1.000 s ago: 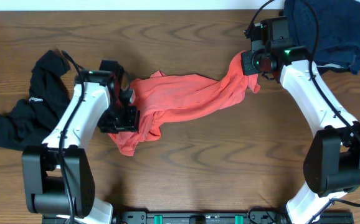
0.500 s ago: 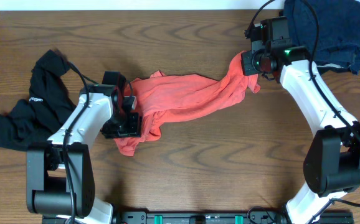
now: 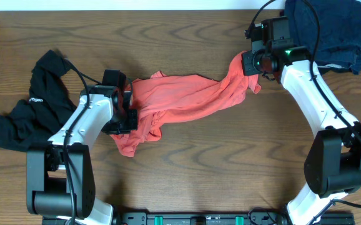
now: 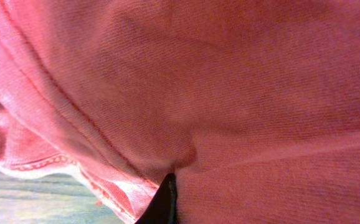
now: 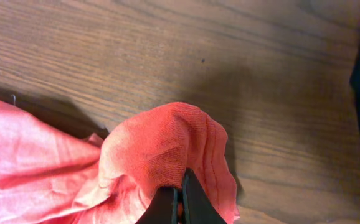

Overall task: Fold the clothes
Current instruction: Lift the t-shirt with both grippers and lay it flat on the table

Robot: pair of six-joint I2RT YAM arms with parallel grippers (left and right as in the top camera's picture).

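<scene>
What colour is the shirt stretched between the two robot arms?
Coral red, plain where it shows. The T-shirt shows best in the overhead view.

Closed jaws pinch the coral-red T-shirt (image 5: pixel 161 149) over wooden table (image 5: pixel 167 50).

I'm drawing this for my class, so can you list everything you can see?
red shirt: one, coral red, mid-table, stretched between both grippers
black garment: one, black with white marks, crumpled at the left
dark blue cloth: one, navy, bunched in the far right corner
table: one, brown wood, under everything
left gripper: one, black, shut on the shirt's left end
right gripper: one, black, shut on the shirt's right end
</scene>
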